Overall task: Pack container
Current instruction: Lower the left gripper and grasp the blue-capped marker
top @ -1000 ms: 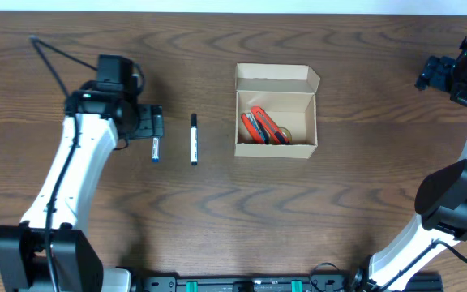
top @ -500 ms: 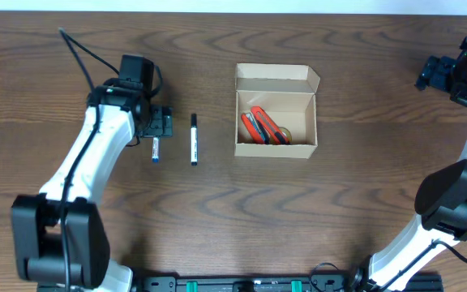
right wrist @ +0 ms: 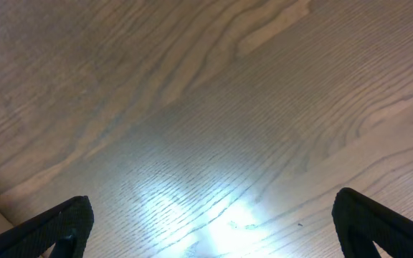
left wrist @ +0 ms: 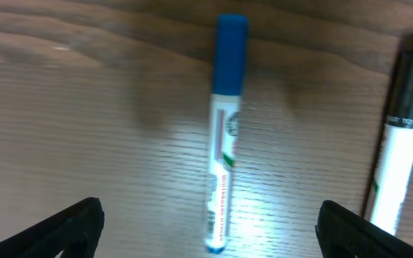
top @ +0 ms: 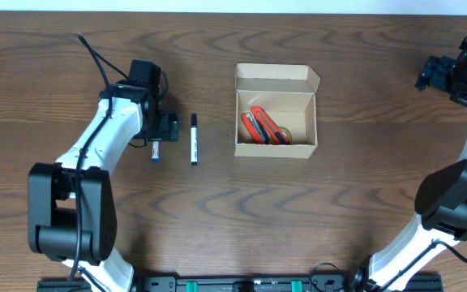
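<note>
- Left gripper (left wrist: 210, 218) hovers with jaws wide apart over the middle of the blue marker (left wrist: 224, 136)
- Black marker (left wrist: 400, 143) lies just beside, so a jaw may knock it
- Box (top: 274, 150) sits well apart to the right, lid open, cutters (top: 262, 126) inside
- Right gripper (right wrist: 210, 215), jaws apart, hangs far off

Blurred, illegible label print on blue-capped marker (left wrist: 223, 136) and black-capped marker (left wrist: 396, 143)
</note>
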Available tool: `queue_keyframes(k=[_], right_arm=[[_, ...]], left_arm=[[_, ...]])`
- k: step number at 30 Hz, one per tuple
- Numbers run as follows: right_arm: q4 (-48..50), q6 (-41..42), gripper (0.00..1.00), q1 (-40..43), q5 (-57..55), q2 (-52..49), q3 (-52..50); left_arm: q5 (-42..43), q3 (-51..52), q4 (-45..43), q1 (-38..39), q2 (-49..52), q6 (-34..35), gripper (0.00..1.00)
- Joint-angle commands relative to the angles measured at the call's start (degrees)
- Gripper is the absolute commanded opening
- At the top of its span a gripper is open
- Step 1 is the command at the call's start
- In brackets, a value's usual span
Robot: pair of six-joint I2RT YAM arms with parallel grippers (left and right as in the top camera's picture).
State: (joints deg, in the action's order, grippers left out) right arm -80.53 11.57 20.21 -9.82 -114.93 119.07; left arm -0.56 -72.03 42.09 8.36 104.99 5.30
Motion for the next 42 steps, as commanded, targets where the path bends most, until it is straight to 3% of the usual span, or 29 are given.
queue_keyframes(k=[1,20,42], right_arm=[[-0.02,0.81,0.99,0.02,0.0,0.44,-0.24],[-0.02,0.81,0.99,0.02,0.0,0.44,-0.24],[-0.02,0.81,0.99,0.02,0.0,0.42,-0.24]], left_arm=[[3.89,-0.63,-0.35,-0.2,0.66,-1.51,0.95],[4.59,-0.63,-3.17,-3.63,0.87,-2.58,0.95],[4.22,-0.63,-3.34,-3.63,8.17,-2.51,0.95]])
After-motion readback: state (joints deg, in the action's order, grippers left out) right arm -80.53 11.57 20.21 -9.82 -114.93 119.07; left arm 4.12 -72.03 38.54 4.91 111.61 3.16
